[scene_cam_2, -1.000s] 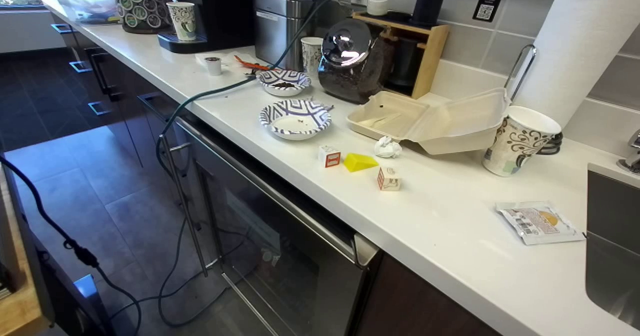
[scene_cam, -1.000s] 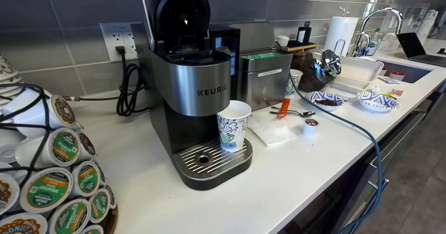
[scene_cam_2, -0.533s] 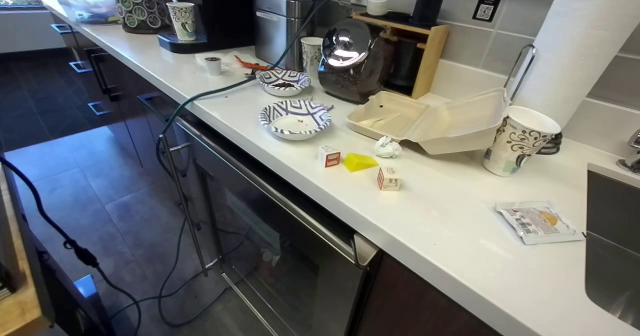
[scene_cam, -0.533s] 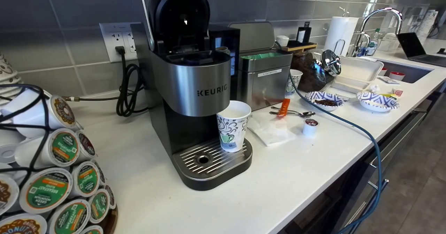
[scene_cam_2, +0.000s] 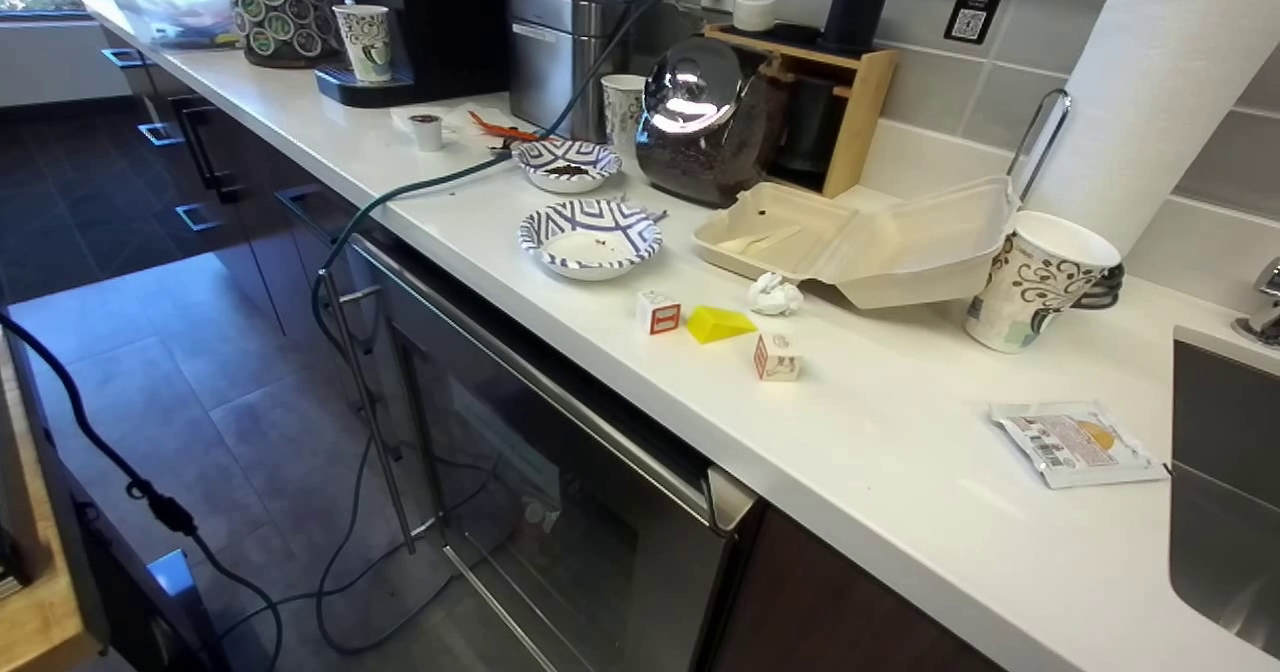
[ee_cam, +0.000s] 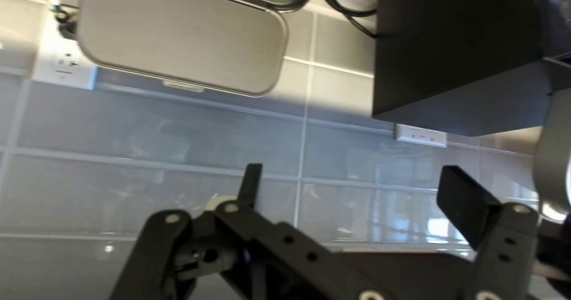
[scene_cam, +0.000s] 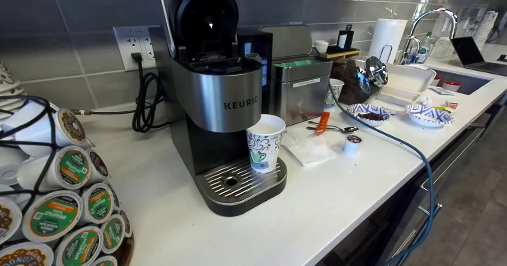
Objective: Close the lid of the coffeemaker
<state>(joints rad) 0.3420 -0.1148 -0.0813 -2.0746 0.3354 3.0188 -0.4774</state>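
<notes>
Brushed metal fronts the Keurig coffeemaker (scene_cam: 222, 99), which stands on a white countertop (scene_cam: 356, 206) in an exterior view. Its lid (scene_cam: 206, 24) is tilted up at the top, glossy black underside facing forward. A patterned paper cup (scene_cam: 264, 145) stands upright on the drip tray (scene_cam: 237, 189). Beside the machine are a dark boxy appliance (scene_cam: 267, 46) and a stainless-steel bin (scene_cam: 303, 95) with its flap (scene_cam: 291, 40) raised. A coffee pod (scene_cam: 351, 146) stands near a napkin (scene_cam: 307, 147). In the wrist view, the Robotiq gripper (ee_cam: 351, 188) is released, its fingers (ee_cam: 459, 202) spread wide apart against a backdrop of grey wall tiles (ee_cam: 200, 126).
</notes>
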